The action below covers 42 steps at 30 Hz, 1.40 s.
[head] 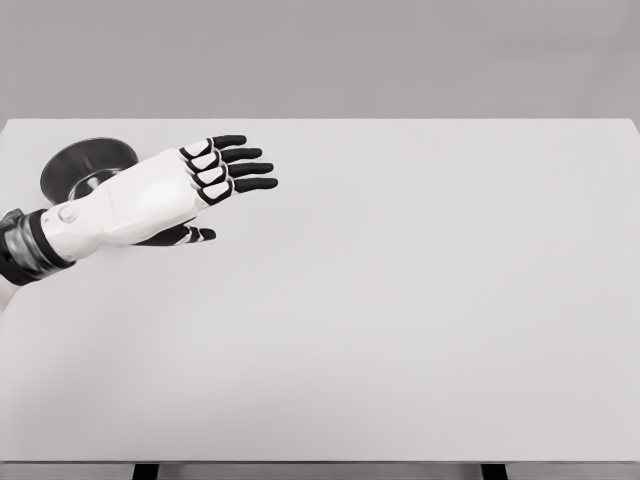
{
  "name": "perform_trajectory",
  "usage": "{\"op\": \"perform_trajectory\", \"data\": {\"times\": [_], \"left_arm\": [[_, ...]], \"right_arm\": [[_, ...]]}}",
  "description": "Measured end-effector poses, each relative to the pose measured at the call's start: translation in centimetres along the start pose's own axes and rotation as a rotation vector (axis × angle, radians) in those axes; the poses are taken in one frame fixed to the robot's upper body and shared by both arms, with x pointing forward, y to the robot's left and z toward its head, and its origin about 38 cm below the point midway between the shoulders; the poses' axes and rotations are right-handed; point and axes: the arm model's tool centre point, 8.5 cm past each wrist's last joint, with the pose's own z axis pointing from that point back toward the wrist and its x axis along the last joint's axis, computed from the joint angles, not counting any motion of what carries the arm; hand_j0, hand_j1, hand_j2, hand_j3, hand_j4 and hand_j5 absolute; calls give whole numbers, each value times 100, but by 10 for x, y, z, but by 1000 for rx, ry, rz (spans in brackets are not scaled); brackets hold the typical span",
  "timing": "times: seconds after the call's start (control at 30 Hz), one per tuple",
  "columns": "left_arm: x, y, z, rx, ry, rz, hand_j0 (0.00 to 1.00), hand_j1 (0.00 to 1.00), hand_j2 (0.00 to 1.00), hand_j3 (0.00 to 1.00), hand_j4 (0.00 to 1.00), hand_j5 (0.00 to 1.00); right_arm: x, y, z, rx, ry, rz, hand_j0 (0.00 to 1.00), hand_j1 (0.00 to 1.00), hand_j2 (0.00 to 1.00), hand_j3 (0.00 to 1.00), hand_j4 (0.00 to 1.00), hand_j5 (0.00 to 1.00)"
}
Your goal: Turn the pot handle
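Head view: one frame, looking down on a white surface [400,330] that fills most of the picture against a grey backdrop.
Far left edge: a dark wrist cuff joins the white forearm, which comes in from the picture's left at mid height.
Pot: a dark metal pot [82,168] stands near the surface's far-left corner; its round rim and dark inside show, and the forearm covers its near right side.
Pot handle: cannot tell where it points; no handle can be made out clear of the arm.
Left hand: the left hand [175,195] lies over the surface just right of the pot, back of the hand up.
Fingers: the black-tipped fingers [245,170] stretch straight out to the right, released and grasping nothing; the thumb [190,235] sits below the palm.
Contact: whether the arm touches the pot cannot be told.
Front edge: two dark legs show beneath the surface.
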Motion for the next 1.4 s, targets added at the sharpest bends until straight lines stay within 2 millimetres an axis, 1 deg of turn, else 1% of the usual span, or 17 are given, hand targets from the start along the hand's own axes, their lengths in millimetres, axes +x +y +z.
{"op": "perform_trajectory", "data": {"times": [0.07,0.3,0.5,0.57,0.63,0.67,0.73,0.83,0.97,1.03,1.17,1.3,1.4], "left_arm": [[0,0,0,0,0,-2,100,100,100,100,100,100],[-1,1,0,1,0,-4,100,100,100,100,100,100],[1,-5,2,-8,4,8,100,100,100,100,100,100],[5,-18,8,-30,14,25,100,100,100,100,100,100],[5,-23,9,-44,19,8,100,100,100,100,100,100],[6,-29,11,-57,24,8,100,100,100,100,100,100],[4,-32,12,-55,32,-14,100,100,100,100,100,100],[1,-27,12,-8,37,-59,100,100,100,100,100,100],[-2,-27,14,10,45,-78,100,100,100,100,100,100],[-3,-38,20,-7,65,-62,100,100,100,100,100,100],[-12,-49,23,-16,101,-54,100,100,100,100,100,100],[-26,-55,27,-14,154,-68,100,100,100,100,100,100],[-29,-57,23,-3,167,-71,100,100,100,100,100,100]], "right_arm": [[-2,-1,0,-4,4,-2,100,100,100,100,100,100],[0,0,0,-3,0,-4,100,100,100,100,100,100],[0,0,0,-1,1,-5,100,100,100,100,100,100],[0,0,0,-1,1,-5,100,100,100,100,100,100],[0,0,0,-1,1,-6,100,100,100,100,100,100],[0,0,0,-1,1,-6,100,100,100,100,100,100],[0,0,0,-1,1,-6,100,100,100,100,100,100],[0,0,0,0,1,-6,100,100,100,100,100,100],[0,0,0,-1,1,-6,100,100,100,100,100,100],[0,0,0,-1,1,-6,100,100,100,100,100,100],[0,0,0,0,1,-6,100,100,100,100,100,100],[0,0,0,0,1,-6,100,100,100,100,100,100],[0,0,0,0,1,-6,100,100,100,100,100,100]]}}
